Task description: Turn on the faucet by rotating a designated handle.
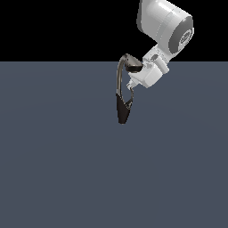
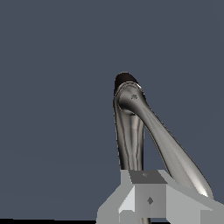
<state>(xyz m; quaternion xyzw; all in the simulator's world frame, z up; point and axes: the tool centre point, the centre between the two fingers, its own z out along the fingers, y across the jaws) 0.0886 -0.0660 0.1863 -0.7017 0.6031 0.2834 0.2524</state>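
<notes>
The faucet (image 1: 119,84) stands on the grey floor, with a dark tapered base, a tall arched neck and a flattened spout head (image 1: 132,66). The handle (image 1: 130,95) is a thin lever rising from the base toward my gripper (image 1: 132,84). The gripper's fingers sit at the lever's upper end, just under the spout head. In the wrist view the faucet's neck (image 2: 175,153) runs off diagonally and widens. The slimmer handle (image 2: 130,144) runs straight to my gripper (image 2: 146,197). The fingers look pressed together, holding nothing, and they hide the lever's tip.
The flat grey floor (image 1: 53,169) stretches all around the faucet. The white arm's wrist (image 1: 167,24) hangs above and to the exterior view's right of the faucet. Nothing else shows.
</notes>
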